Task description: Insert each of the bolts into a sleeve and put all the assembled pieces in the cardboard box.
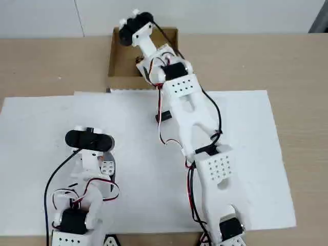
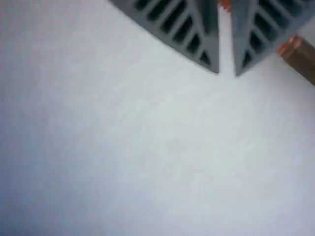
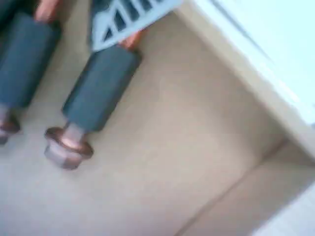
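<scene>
Two assembled pieces, each a dark sleeve with a copper bolt through it, lie side by side on the floor of the cardboard box; the second sleeve is partly cut off. My right gripper hangs open just above them, one slatted finger over the near sleeve's end. In the high view the right gripper is over the box. My left gripper is slightly open low over the white paper with copper bolt threads showing between its fingers. A copper bolt end shows just beside one finger.
White paper covers most of the table in front of the box. The right arm stretches across the paper's middle toward the box. The left arm stays near the front left. A box wall rises close beside the near sleeve.
</scene>
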